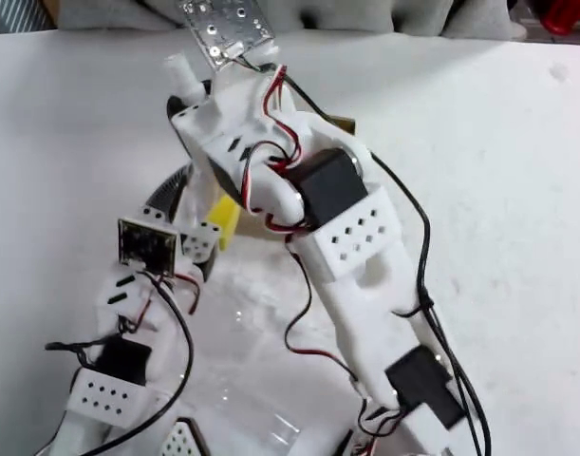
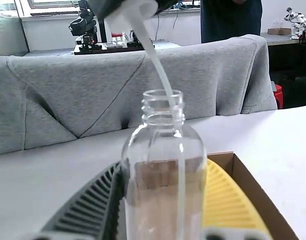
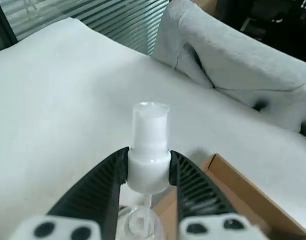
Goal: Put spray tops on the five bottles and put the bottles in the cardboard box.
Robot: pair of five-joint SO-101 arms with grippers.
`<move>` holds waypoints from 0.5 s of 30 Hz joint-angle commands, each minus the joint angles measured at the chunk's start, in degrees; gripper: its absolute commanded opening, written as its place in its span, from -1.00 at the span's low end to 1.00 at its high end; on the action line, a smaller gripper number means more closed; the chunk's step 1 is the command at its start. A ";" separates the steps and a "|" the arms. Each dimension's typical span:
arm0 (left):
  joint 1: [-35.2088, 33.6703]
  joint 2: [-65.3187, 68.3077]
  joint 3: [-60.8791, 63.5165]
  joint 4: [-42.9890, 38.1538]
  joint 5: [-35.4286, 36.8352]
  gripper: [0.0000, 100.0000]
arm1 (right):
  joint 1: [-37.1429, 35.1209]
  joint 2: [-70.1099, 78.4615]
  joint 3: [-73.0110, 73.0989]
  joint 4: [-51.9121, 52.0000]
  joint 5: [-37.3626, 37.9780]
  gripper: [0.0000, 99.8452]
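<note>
Clear plastic bottle (image 2: 162, 165) upright, clamped in left jaws, near brown cardboard box (image 2: 250, 182) on white table (image 1: 498, 142). Right jaws clamped on white spray top (image 3: 148, 150) above bottle neck, thin dip tube (image 2: 163, 85) already inside. Top not yet seated; boxing still ahead; other bottles: cannot tell.

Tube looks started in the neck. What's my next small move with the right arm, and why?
Probably lower the right gripper straight down. Its fingers hold the spray top, whose tube already runs into the open neck of the bottle, but the collar sits above the threads. The left gripper holds the bottle upright.
</note>
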 commanded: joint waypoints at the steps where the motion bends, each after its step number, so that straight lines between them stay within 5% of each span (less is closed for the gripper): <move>1: -0.13 -1.80 -0.62 -1.23 -0.70 -0.96 | -0.31 1.01 -8.53 6.37 -0.44 -0.97; 8: -1.36 -1.80 -0.62 -1.23 -0.62 -0.96 | -0.40 2.86 -14.51 17.01 4.48 -0.97; 15: -2.51 -1.80 -0.62 -1.49 -0.35 -0.96 | -0.48 3.03 -14.42 15.52 4.84 -0.96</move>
